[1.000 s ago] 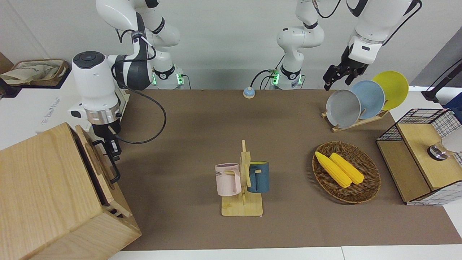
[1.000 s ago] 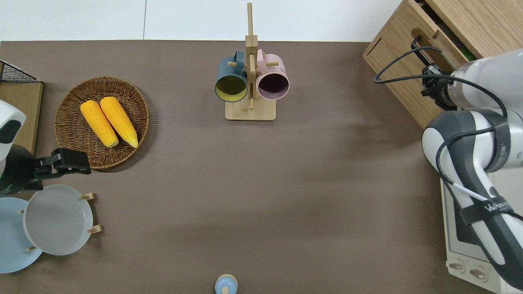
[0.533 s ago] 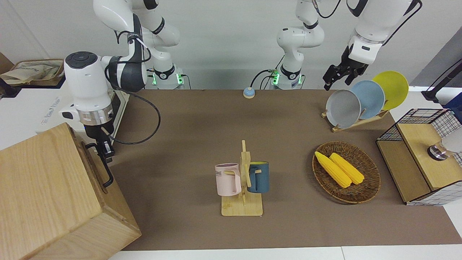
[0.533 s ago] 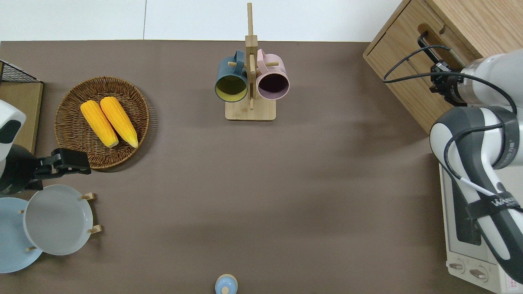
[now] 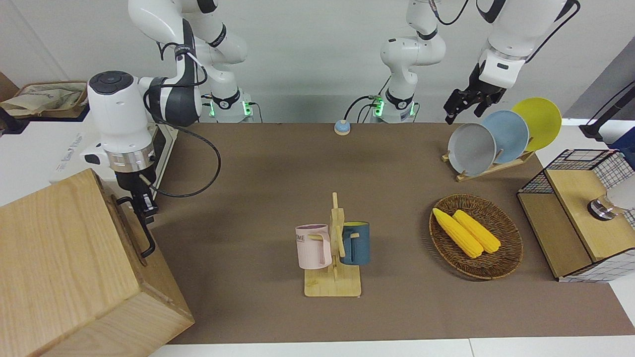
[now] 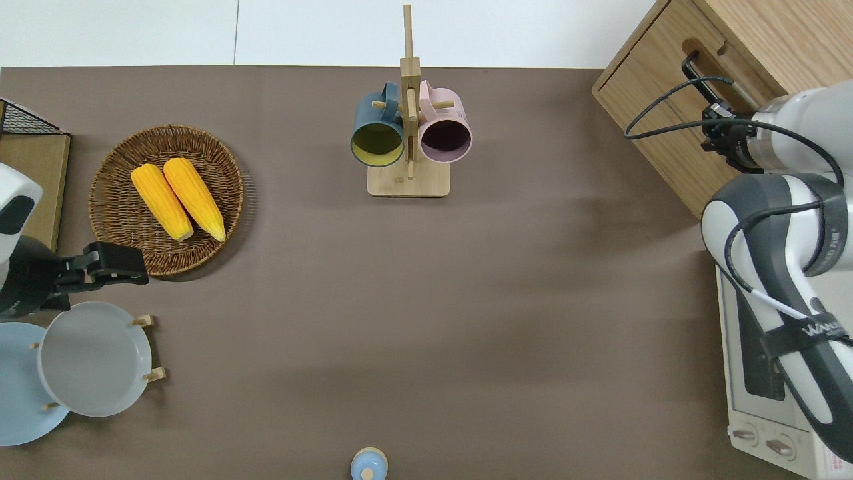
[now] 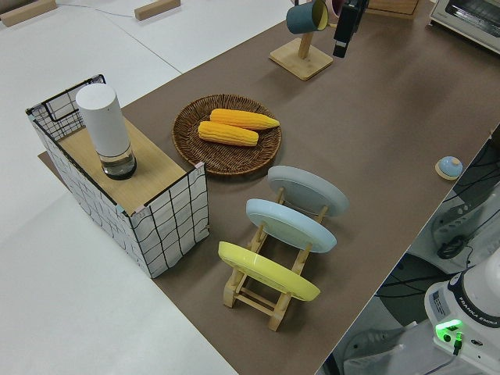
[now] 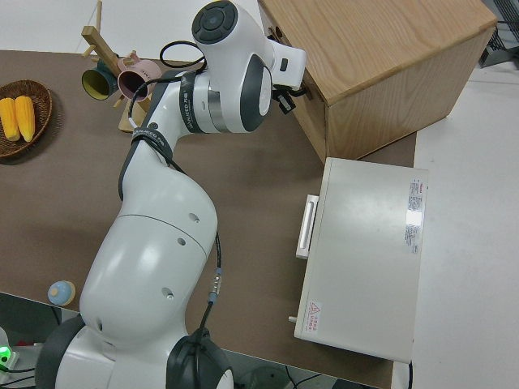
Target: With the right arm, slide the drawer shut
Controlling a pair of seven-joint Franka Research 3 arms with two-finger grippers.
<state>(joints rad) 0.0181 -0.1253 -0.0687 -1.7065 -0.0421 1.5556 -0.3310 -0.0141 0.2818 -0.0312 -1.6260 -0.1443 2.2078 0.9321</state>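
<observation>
Front view shows the right arm (image 5: 119, 119) bent down, its tool (image 5: 140, 203) at the black bar handle (image 5: 144, 233) of the drawer (image 5: 130, 229), which sits flush in the wooden cabinet (image 5: 64, 258) at the right arm's end of the counter (image 5: 278, 198); whether the tool grips cannot be told. Bare counter lies toward the mug rack (image 5: 333, 258). The left arm is parked. The pink mug (image 5: 312, 246) reads "ME"

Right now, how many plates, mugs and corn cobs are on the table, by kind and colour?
Plates: 3 (grey, blue, yellow)
Mugs: 2 (pink, dark blue)
Corn cobs: 2 (both yellow)
Total: 7
</observation>
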